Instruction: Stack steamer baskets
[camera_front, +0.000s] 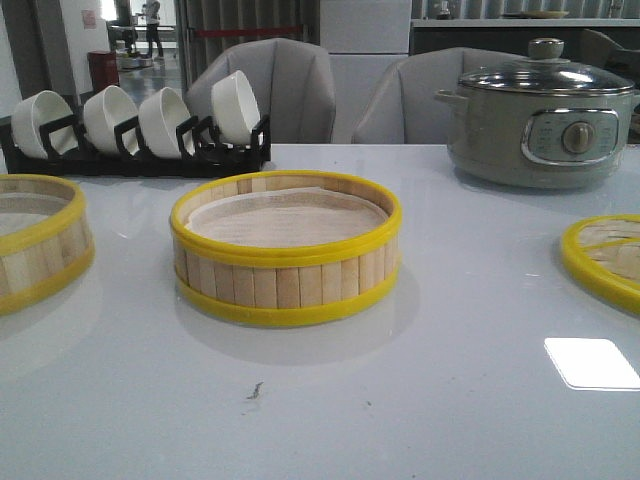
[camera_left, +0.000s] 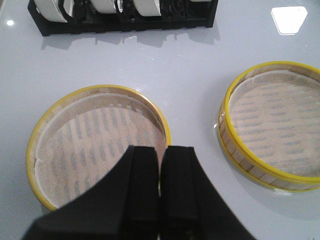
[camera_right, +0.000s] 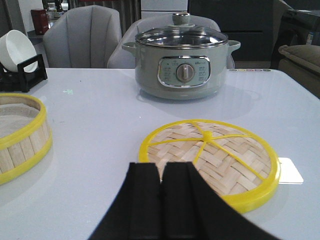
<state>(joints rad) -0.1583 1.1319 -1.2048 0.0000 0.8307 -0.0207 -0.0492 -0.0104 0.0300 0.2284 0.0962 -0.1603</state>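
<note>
The left gripper (camera_left: 160, 190) was closed and held nothing, above the left basket (camera_left: 97, 145). The right gripper (camera_right: 161, 200) was closed and empty too, near the lid (camera_right: 210, 157). A second basket (camera_front: 285, 247) sat in the middle of the surface (camera_front: 400, 400), apart from the others. Nothing was stacked yet, so I think the work was only starting. Next, a gripper would need to open and grab a rim. The front view cut off the left basket and lid and showed no arms.

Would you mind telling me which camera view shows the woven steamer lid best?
The right wrist view: the woven steamer lid lies whole, with its weave and yellow spokes clear. The front view catches only a part of it at the right edge. The left wrist view misses it.
</note>
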